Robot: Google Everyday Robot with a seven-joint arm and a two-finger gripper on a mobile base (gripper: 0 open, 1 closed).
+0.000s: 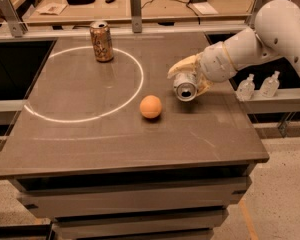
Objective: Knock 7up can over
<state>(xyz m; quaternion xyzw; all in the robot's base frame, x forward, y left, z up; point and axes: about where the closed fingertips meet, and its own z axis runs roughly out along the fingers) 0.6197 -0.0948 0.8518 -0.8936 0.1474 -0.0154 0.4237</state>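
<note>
Camera view: gripper (188,82) hangs low over the right side of the bench (115,144), its pale fingers clamped on either side of the 7up can (185,90). The can is tipped over, its silver top facing the camera, near 1 orange ball (150,106). 1 brown-gold can (101,41) stands upright, well apart at the far edge of a white ring (65,118). The 7up can is probably light, thin-walled and slick, so it would dent under a hard squeeze and roll freely once down. The best hold is mid-body, across the round wall.
</note>
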